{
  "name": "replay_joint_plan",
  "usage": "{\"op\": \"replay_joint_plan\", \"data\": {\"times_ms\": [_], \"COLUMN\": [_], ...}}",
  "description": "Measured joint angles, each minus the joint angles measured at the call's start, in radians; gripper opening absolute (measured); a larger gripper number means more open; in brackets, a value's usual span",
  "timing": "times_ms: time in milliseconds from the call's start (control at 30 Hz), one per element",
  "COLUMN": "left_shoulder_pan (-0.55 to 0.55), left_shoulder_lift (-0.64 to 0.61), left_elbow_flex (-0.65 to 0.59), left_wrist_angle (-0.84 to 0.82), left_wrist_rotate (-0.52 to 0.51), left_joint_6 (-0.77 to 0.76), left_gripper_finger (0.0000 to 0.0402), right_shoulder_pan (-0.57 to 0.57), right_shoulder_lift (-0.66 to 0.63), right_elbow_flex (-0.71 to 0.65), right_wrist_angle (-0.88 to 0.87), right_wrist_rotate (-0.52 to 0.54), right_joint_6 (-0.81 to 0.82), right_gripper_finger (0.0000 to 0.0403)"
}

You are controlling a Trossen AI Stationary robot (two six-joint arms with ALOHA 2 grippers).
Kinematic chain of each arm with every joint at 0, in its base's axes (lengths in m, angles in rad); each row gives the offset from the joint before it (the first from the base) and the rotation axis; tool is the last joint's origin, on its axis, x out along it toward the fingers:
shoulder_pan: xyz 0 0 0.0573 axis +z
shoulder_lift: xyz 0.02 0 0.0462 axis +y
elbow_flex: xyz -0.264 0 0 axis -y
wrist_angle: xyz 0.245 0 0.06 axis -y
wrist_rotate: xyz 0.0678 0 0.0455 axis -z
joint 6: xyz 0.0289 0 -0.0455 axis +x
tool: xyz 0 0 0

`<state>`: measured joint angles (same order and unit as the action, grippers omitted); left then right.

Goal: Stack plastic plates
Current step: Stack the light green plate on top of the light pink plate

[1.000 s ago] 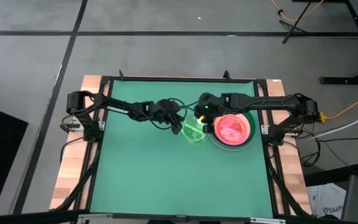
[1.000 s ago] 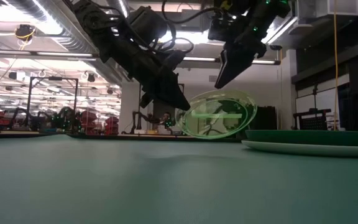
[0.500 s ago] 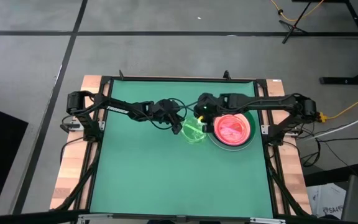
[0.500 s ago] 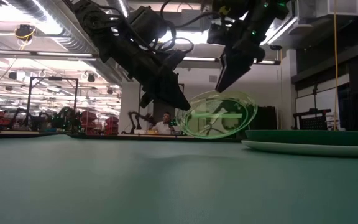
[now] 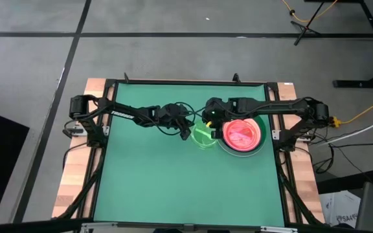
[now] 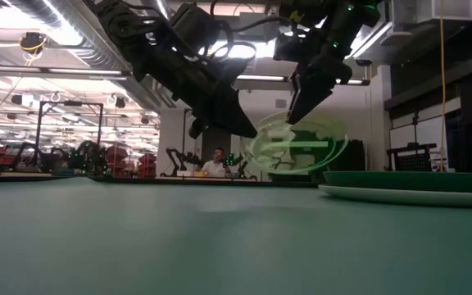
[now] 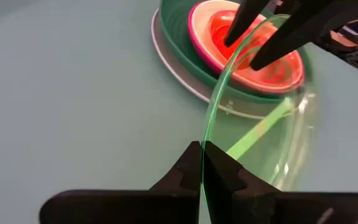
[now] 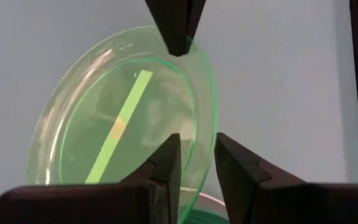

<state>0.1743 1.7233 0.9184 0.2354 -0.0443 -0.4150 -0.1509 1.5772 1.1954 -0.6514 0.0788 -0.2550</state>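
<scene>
Handling judgement: small translucent lime green plastic plate (image 5: 204, 135) is likely light, thin, slick; grasp the rim only. Left gripper (image 7: 201, 163) pinches its rim, airborne beside the stack of plates (image 5: 243, 134). Right gripper (image 8: 197, 155) straddles the opposite rim, spread.

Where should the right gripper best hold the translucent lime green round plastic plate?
Likely the thin rim opposite the left gripper, approached from the stack side. The translucent lime green round plastic plate hangs tilted, so its rim passes between the open jaws of the right gripper.
</scene>
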Motion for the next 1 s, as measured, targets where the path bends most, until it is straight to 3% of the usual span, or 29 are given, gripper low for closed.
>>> {"op": "replay_joint_plan", "data": {"times_ms": [1000], "left_shoulder_pan": [-0.011], "left_shoulder_lift": [0.0], "left_elbow_flex": [0.0], "left_wrist_angle": [-0.033], "left_wrist_rotate": [-0.059], "left_joint_6": [-0.002], "left_gripper_finger": [0.0], "right_shoulder_pan": [0.0], "right_shoulder_lift": [0.0], "right_elbow_flex": [0.0], "right_wrist_angle": [-0.001], "right_wrist_rotate": [-0.018], "right_joint_6": [0.0], "right_gripper_finger": [0.0088]}}
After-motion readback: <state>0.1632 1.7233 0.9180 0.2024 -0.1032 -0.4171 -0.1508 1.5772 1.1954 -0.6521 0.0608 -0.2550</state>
